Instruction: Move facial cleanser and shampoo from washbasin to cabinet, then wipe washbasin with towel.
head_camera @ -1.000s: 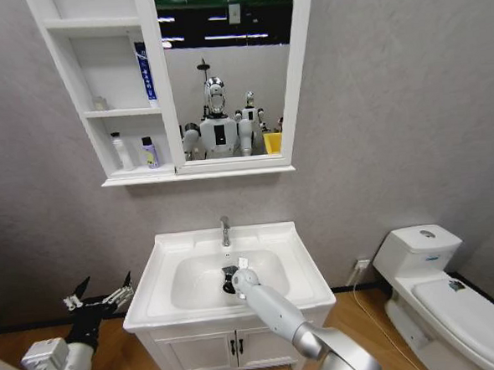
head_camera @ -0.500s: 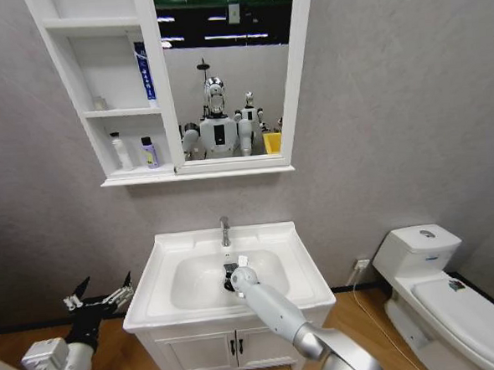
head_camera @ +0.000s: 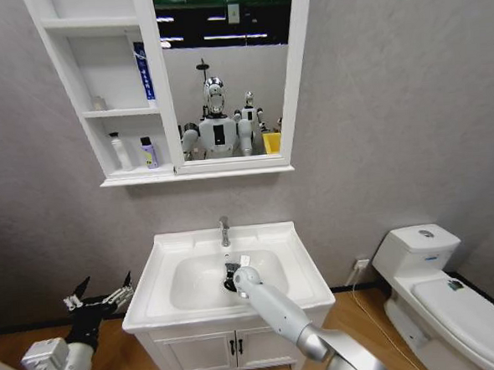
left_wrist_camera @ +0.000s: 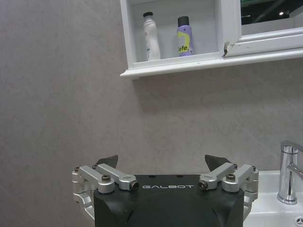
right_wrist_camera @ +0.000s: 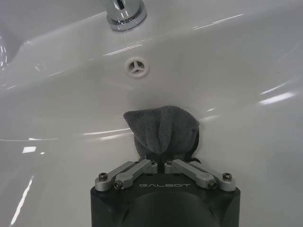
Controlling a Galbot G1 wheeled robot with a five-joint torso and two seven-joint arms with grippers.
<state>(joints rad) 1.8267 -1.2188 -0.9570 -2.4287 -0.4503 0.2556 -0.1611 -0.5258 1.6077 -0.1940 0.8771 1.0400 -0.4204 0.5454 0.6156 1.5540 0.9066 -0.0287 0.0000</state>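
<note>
Right gripper point(right_wrist_camera: 163, 161) sits down inside the oval bowl of the washbasin point(head_camera: 298, 257), jaws pinched together on the dark grey towel point(right_wrist_camera: 163, 130). In the right wrist view the cloth bunches straight out ahead of the fingertips, pressed on the white bowl wall, with the small round overflow hole point(right_wrist_camera: 137, 66) beyond it and the base of the chrome tap point(right_wrist_camera: 124, 12) farther still. So the wiping surface lies directly under and ahead of the towel; the towel's bunched length runs along the gripper's own pointing line, toward the tap.

In the head view the right arm reaches in from 5 o'clock across the basin's front rim, and the right gripper point(head_camera: 233, 278) lies about bowl centre, near the drain, with the tap point(head_camera: 225, 230) at 12 o'clock from it. The right arm is clearly the nearer one to the bowl. Judgement: wiping step under way, bottles already off the basin.

Left gripper point(head_camera: 99, 300) hangs parked at 9 o'clock of the basin, outside its left edge, fingers spread wide and holding nothing point(left_wrist_camera: 168, 163).

Farther up at 11 o'clock, the cabinet point(head_camera: 167, 176) holds a white bottle point(head_camera: 121, 152) and a purple bottle point(head_camera: 148, 152) side by side, upright, in the lowest shelf compartment; which is cleanser and which shampoo cannot be told.
</note>
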